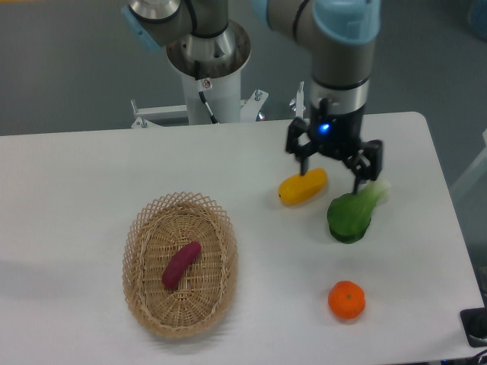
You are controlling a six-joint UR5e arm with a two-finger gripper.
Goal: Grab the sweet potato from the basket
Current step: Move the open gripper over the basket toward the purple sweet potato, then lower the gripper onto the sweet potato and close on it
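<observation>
You see the sweet potato (181,265) lying slantwise in the basket (141,228) at eight o'clock, loose and reachable from above. Over at two o'clock your gripper (332,166) hangs with jaws spread, empty, above the yellow vegetable (302,187).
</observation>
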